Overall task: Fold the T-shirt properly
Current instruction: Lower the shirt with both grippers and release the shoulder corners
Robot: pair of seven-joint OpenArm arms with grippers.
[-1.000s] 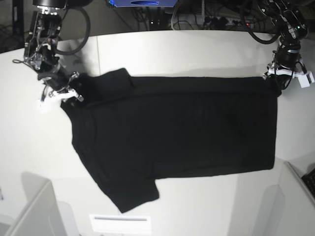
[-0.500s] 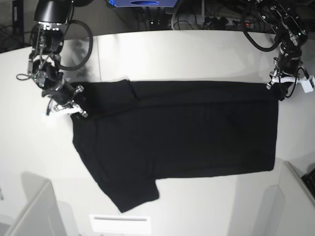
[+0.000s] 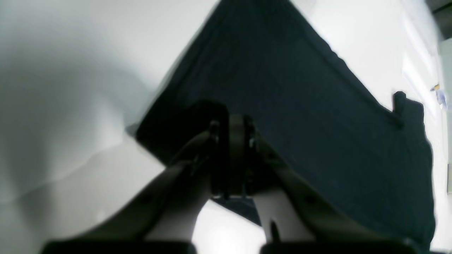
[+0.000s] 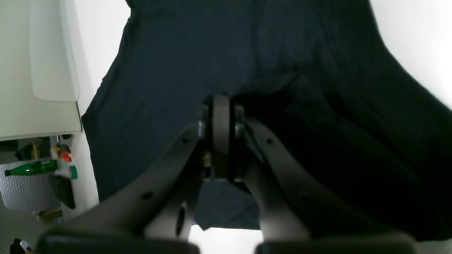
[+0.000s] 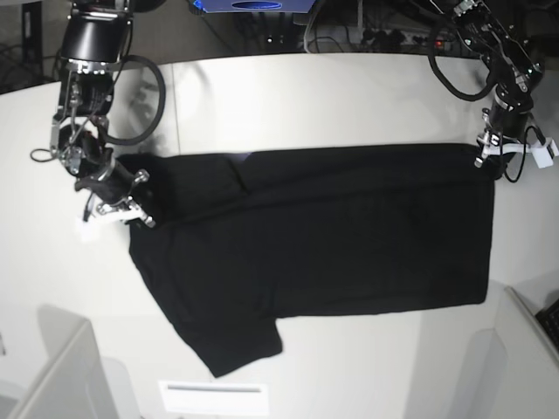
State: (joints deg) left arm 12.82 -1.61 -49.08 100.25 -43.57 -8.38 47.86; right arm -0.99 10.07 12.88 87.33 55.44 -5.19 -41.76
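The black T-shirt (image 5: 323, 236) lies spread on the white table (image 5: 332, 96), plain side up, its far long edge lifted and doubled toward me. My left gripper (image 5: 486, 153) is shut on the shirt's far right corner; in the left wrist view the pads (image 3: 231, 155) pinch dark cloth (image 3: 300, 88). My right gripper (image 5: 122, 205) is shut on the shirt's far left edge near the sleeve; in the right wrist view the pads (image 4: 220, 141) clamp a fold of cloth (image 4: 197, 56). One sleeve (image 5: 236, 345) lies flat at the front left.
A white paper label (image 5: 214, 397) lies at the table's front edge. Grey bins stand at the front left (image 5: 61, 375) and front right (image 5: 528, 358). Cables (image 5: 367, 35) run behind the table. A green bottle (image 4: 30, 169) and small items show in the right wrist view.
Both grippers have moved toward the front of the table, dragging the shirt's far edge with them; the fold along that edge has widened. Both remain shut on cloth.
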